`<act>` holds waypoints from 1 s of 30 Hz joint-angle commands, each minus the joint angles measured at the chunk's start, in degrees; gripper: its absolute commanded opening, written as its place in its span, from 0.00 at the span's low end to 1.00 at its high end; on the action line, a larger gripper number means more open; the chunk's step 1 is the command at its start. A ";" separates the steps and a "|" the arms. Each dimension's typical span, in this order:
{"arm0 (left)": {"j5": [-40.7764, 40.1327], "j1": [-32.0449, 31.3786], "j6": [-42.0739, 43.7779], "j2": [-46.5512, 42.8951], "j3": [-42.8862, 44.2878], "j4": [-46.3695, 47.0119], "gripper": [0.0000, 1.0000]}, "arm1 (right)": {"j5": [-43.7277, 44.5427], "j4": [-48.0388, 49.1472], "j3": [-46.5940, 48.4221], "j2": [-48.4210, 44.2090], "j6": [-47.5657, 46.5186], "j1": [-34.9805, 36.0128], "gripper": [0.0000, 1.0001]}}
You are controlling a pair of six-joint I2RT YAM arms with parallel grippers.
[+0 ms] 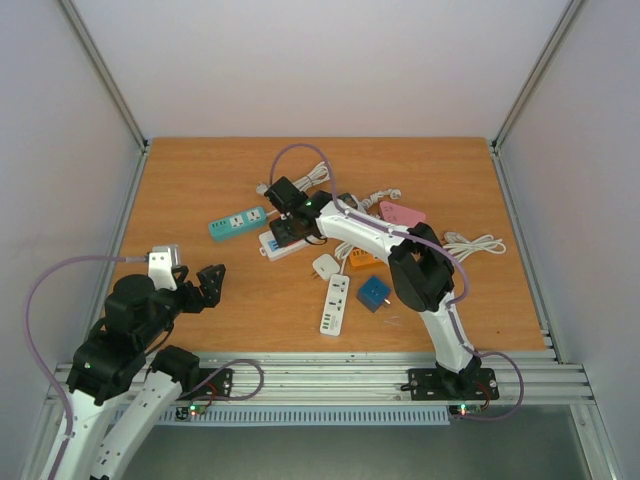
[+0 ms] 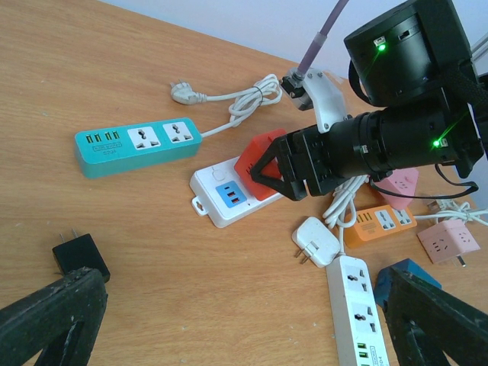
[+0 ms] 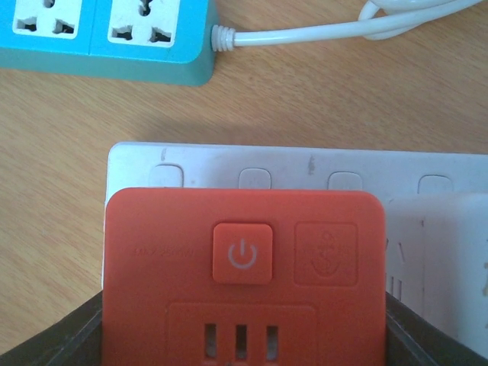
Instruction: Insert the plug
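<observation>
Where the red plug-in adapter (image 3: 244, 267) fills the lower half of the right wrist view, its power button and slotted face point at the camera. It sits over the left end of a white power strip (image 3: 305, 164). The right gripper (image 2: 267, 171) is clamped on the adapter, one dark finger (image 3: 61, 339) against each side. In the left wrist view the adapter hangs tilted, its lower edge at the strip's top face just above the blue USB panel. Cannot tell whether the prongs are in a socket. In the top view this grip sits just above centre frame, over the white strip (image 1: 280, 245). A teal power strip (image 2: 137, 145) lies just beyond, to the upper left, its white cord (image 2: 244, 103) coiled toward the top of the frame. To the lower right of the white strip are a small white plug (image 2: 316, 240), an orange socket block (image 2: 381, 221), a pink cube adapter (image 2: 446, 244) and a second white strip (image 2: 354, 305) with green ports. A black charger (image 2: 80, 255) sits alone at lower left. The left gripper (image 1: 205, 283) is at lower left of the top view, its jaws spread wide with nothing between them.
</observation>
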 commanded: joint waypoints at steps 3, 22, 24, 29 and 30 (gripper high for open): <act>-0.05 0.30 1.13 -0.48 -0.73 3.24 0.99 | 7.47 -8.07 0.50 3.26 2.16 -0.27 0.26; 0.01 0.27 1.13 -0.53 -0.72 3.24 0.99 | 7.90 -12.94 5.49 7.01 4.24 0.22 0.27; 0.02 0.29 1.13 -0.53 -0.72 3.24 0.99 | 4.15 -12.44 5.61 7.17 2.97 0.24 0.27; 0.02 0.27 1.21 -0.63 -0.72 3.24 0.99 | -1.47 -11.69 4.34 7.07 0.61 0.25 0.28; 0.08 0.28 1.22 -0.56 -0.71 3.24 0.99 | -1.65 -11.69 3.98 7.00 0.15 0.26 0.29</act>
